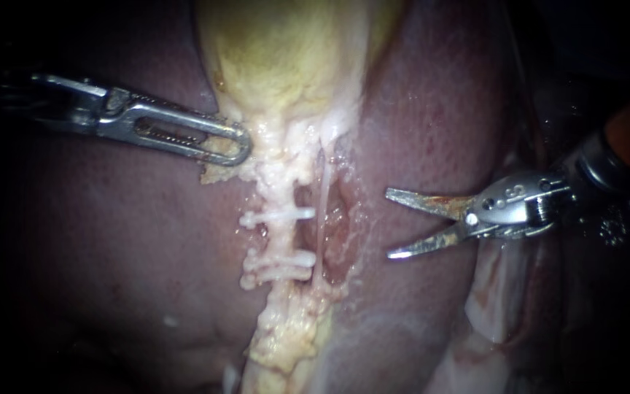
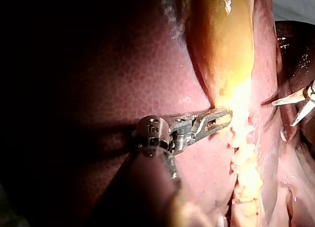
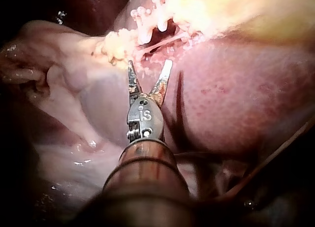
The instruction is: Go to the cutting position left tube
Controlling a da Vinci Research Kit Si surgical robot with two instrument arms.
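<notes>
The left tube (image 1: 283, 237) runs down from the yellow gallbladder (image 1: 286, 58) as a thick, fatty, pale cord. White clips cross it: one upper clip (image 1: 278, 216) and two lower clips (image 1: 282, 264) close together. A thin right tube (image 1: 324, 197) runs beside it over a red hollow. My right instrument (image 1: 390, 224) has two blades standing open, right of both tubes and apart from them, level with the gap between the clips. In the right wrist view the open blades (image 3: 149, 63) point at the clips (image 3: 147, 20). My left instrument (image 1: 236, 144) is shut on the gallbladder's lower edge.
Dark red liver (image 1: 111, 241) lies on both sides of the tubes. Pale, wet membrane (image 1: 490, 306) sits under the right instrument's shaft. In the left wrist view the right instrument's blades (image 2: 285, 113) show beyond the fatty cord (image 2: 243, 158).
</notes>
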